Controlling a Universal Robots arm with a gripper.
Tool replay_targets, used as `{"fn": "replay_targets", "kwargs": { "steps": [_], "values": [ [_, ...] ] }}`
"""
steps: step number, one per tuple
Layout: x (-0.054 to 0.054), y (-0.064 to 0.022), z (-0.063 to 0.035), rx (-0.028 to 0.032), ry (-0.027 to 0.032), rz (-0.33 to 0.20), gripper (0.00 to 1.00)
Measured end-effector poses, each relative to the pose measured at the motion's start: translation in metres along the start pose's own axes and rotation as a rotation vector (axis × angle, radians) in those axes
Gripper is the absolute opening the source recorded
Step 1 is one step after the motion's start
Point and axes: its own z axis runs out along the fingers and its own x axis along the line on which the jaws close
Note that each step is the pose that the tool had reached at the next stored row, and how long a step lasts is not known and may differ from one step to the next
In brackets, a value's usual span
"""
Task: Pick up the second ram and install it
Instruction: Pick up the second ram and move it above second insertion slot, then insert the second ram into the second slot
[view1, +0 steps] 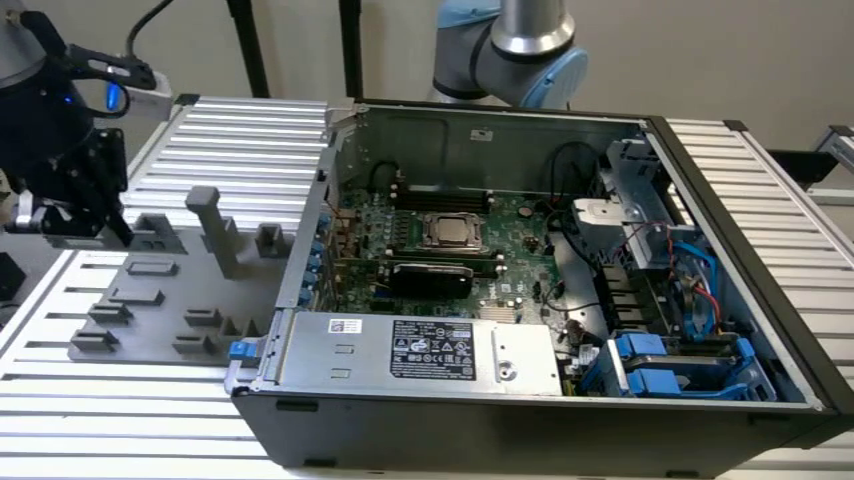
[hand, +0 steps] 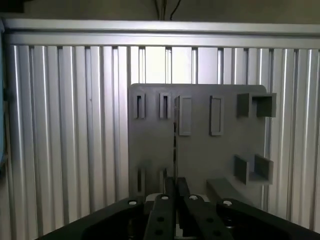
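My gripper (view1: 70, 222) hangs over the far end of the grey plastic tray (view1: 160, 320) at the exterior view's left, beside the open computer case (view1: 747, 260). In the wrist view its black fingers (hand: 162, 210) stand almost together over the tray (hand: 210, 165). A thin dark strip (hand: 175, 145), seen edge-on, runs out from between them; it looks like the second ram held in the gripper (hand: 175, 192). The green motherboard (view1: 514, 245) with its square processor socket (view1: 454, 232) lies inside the case.
Upright grey blocks (view1: 207, 215) stand on the tray close to the gripper. A silver power supply (view1: 414, 350) and blue drive brackets (view1: 667, 365) fill the case's near side. Another robot arm (view1: 514, 45) stands behind the case. Ribbed aluminium table (view1: 134, 420) lies all around.
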Motion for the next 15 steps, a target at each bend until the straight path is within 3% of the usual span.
{"fn": "replay_targets", "kwargs": {
  "steps": [8, 15],
  "values": [
    [-0.003, -0.0253, -0.0361, 0.0001, 0.0036, 0.0, 0.0],
    [-0.006, -0.0563, -0.0631, 0.0002, 0.0153, 0.0, 0.0]
  ]
}}
